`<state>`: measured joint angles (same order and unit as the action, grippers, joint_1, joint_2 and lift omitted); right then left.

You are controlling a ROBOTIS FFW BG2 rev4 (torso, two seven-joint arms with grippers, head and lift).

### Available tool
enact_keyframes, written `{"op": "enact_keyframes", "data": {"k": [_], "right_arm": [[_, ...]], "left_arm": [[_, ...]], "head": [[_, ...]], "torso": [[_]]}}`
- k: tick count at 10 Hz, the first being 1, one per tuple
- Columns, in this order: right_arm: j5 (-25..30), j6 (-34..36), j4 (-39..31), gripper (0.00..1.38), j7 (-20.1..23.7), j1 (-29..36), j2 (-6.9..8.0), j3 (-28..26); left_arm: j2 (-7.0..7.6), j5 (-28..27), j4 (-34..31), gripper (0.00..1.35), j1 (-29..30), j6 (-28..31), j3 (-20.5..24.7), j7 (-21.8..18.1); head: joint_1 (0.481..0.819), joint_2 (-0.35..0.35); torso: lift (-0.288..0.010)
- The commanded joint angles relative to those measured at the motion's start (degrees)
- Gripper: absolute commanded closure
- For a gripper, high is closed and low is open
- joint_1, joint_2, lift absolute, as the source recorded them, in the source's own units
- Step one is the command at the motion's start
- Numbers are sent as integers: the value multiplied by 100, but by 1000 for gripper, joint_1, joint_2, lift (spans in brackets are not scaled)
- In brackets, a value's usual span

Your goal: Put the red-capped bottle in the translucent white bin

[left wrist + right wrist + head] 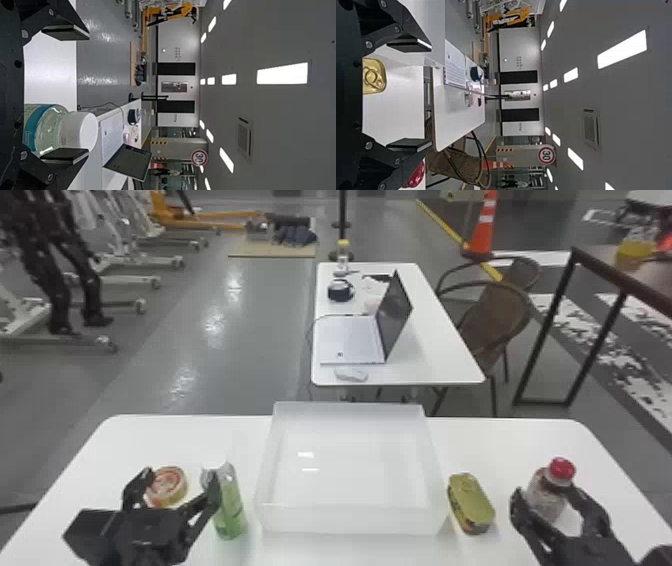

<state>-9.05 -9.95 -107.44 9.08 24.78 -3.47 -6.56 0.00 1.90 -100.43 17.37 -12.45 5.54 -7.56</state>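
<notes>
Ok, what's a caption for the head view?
Open right gripper near the red-capped bottle, white bin on the table.

Left wrist view. My left gripper (180, 476) holds nothing; its two flat black fingers (65, 33) stand wide apart. Close by one finger, a clear, greenish bottle (49, 126), upright, white cap (81, 128) uppermost, blue-banded label (33, 124). That finger overlaps the cap's edge from where I look; contact, cannot tell. White table (51, 71) behind the opening. Beyond: a second table (113, 172) bearing an open laptop (128, 162) and a dark round object (134, 116). Glossy grey floor (99, 79) alongside. Farther off, orange equipment (170, 14), a red-rimmed round sign (199, 157). Overhead, bright ceiling lights (282, 73).
</notes>
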Motion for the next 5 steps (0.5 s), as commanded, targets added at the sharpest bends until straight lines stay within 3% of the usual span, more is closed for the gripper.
{"op": "enact_keyframes", "data": {"k": [1,5], "right_arm": [[-422,-279,285,423,15,79,-119,-100],[-545,-736,1059,424,129,123,-137,-469]], "left_arm": [[-15,12,15,256,-6,6,0,0],[-15,38,32,256,-6,-12,-9,0]], "head": [[549,0],[549,0]], "torso": [[-100],[-100]]}}
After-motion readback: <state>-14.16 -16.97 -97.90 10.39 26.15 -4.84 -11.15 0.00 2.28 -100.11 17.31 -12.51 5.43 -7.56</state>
